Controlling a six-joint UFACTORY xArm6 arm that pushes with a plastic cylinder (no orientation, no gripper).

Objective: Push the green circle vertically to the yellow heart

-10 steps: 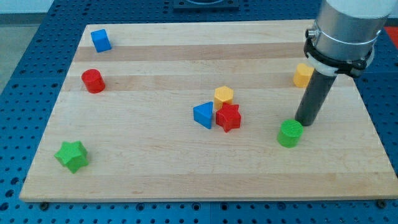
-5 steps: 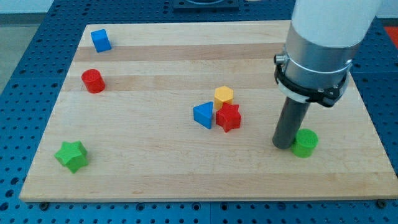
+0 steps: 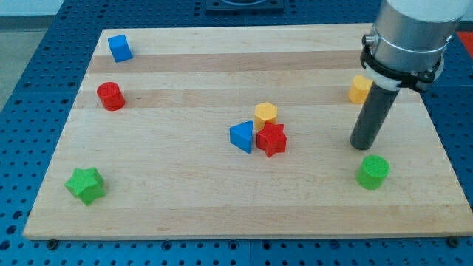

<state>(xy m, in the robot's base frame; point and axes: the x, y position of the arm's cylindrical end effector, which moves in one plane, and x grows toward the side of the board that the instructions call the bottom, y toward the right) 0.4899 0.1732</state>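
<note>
The green circle [image 3: 373, 171] lies on the wooden board near the view's lower right. The yellow heart [image 3: 360, 89] sits above it near the view's right edge, partly hidden behind the arm. My tip [image 3: 361, 146] rests on the board just above and slightly left of the green circle, with a small gap between them, and well below the yellow heart.
A yellow hexagon [image 3: 266, 114], red star [image 3: 271, 139] and blue triangle [image 3: 241, 137] cluster at the board's middle. A red cylinder [image 3: 111, 96] and blue cube [image 3: 120, 47] sit at the upper left. A green star [image 3: 84, 185] lies at the lower left.
The green circle has been pushed right and slightly down. My tip went down to the circle's left side, then moved back up and right, off the circle.
</note>
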